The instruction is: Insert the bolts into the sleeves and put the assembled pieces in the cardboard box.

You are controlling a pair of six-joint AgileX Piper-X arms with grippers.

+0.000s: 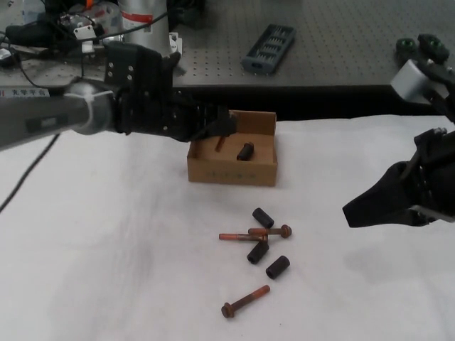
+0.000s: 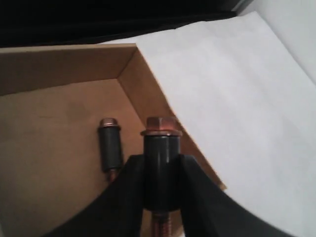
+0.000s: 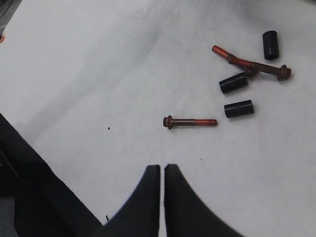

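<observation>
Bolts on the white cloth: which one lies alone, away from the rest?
The lone bolt, closest to the camera in the high view. The other two bolts lie touching each other among the black sleeves.

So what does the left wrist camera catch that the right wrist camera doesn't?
Left wrist view: the cardboard box, one assembled piece lying inside, and a second piece clamped in the left gripper. Right wrist view: three loose bolts and three sleeves on the white cloth, beyond the shut right gripper. Both: that white cloth.
</observation>
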